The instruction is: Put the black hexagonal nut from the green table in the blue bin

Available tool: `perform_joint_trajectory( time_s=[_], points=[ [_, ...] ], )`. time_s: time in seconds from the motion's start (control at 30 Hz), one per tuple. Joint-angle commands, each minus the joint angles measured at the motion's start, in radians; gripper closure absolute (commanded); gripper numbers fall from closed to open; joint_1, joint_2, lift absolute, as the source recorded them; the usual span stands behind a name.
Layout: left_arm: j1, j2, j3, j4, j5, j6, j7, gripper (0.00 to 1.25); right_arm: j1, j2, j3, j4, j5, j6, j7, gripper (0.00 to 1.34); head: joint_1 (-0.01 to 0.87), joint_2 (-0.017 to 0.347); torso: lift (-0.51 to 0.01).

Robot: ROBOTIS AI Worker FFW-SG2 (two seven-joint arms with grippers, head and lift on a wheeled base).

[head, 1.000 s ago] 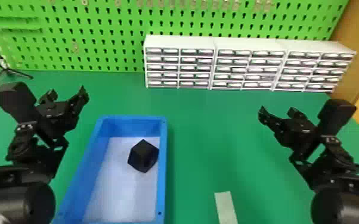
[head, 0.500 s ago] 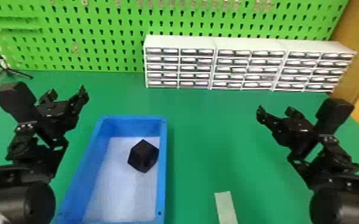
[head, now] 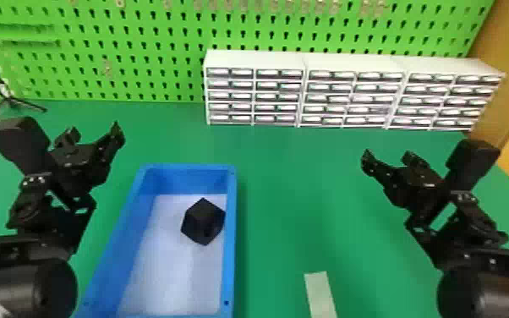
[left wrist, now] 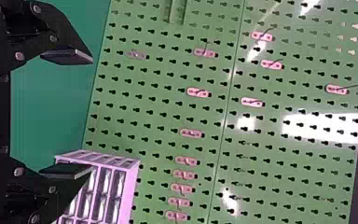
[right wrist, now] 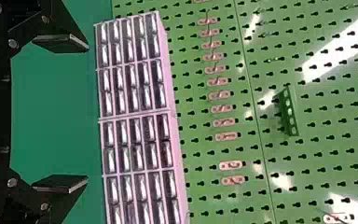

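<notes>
Head view. Nut lies in the bin, on its pale floor, toward the far end and near the right wall; whether it touches that wall I can't tell. Job looks done: the walls should keep it from rolling off. Bin sits on the table between the grippers, nearer the left one, presumably for that arm's easy reach. Left gripper hangs beyond the bin's left side, right gripper over bare table, well apart from it. My reading: both held wide of the bin so neither knocks it. Drawers stand at the back by the board, likely to leave the middle free for work. Pale strip lies flat near the front, purpose unclear.

Left wrist view. Fingers spread well apart, nothing pinched; table behind the gap, board and an end of the drawers beyond. No grip needed, I'd judge, with the nut in place.

Right wrist view. This gripper's fingers are spread too, holding nothing, facing drawers and board. Small green rack fixed on the board, probably to keep it off the work surface. An empty, raised pose seems sensible here; lowering either arm would only risk nudging the bin.
</notes>
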Motion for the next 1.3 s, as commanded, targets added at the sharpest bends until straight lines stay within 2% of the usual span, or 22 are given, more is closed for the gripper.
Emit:
perform_joint_trajectory(
  time_s=[0.0, 0.57, 1.27],
  points=[
    [-0.001, 0.0, 0.0, 0.0, 0.0, 0.0, 0.0, 0.43, -0.005, -0.001, 0.006, 0.001, -0.002, 0.0, 0.0, 0.29, 0.692, 0.008, -0.097],
    [-0.015, 0.0, -0.006, 0.0, -0.001, -0.005, 0.0, 0.43, -0.023, -0.01, 0.012, 0.001, -0.01, 0.0, 0.0, 0.29, 0.692, 0.008, -0.097],
    [-0.003, 0.0, 0.002, -0.003, -0.001, -0.005, 0.0, 0.43, -0.006, -0.015, 0.018, 0.001, -0.011, 0.0, 0.0, 0.29, 0.692, 0.008, -0.097]
  ],
)
